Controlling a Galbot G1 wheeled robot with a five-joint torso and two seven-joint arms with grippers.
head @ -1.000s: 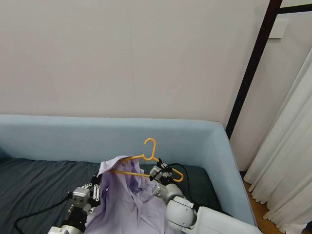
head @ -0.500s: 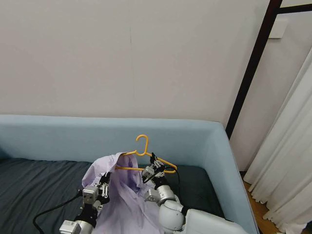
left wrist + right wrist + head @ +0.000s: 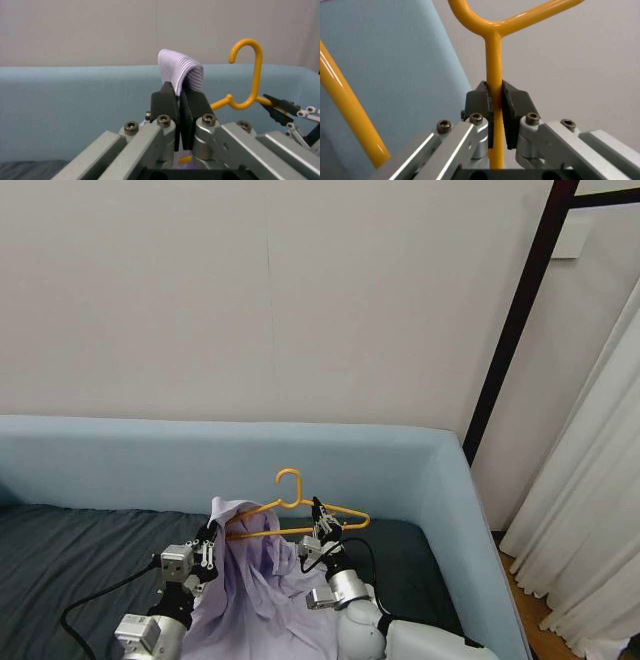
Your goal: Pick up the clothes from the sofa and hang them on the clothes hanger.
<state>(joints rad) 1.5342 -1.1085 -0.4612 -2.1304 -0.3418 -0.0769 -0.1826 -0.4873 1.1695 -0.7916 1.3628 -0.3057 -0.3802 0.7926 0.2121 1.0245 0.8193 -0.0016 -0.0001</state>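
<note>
Hanger (image 3: 493, 56): smooth, glossy orange-yellow, plastic or coated, cannot tell which. Shirt (image 3: 182, 65): thin soft cloth, fine purple-white stripes, matt. Sofa (image 3: 400, 465): light blue matt fabric; seat (image 3: 80, 550) dark grey matt cloth. Left gripper (image 3: 179, 93), right gripper (image 3: 495, 93): matt black tips, dull silver metal links, dark bolts. Wall (image 3: 250, 300): smooth, matt.
</note>
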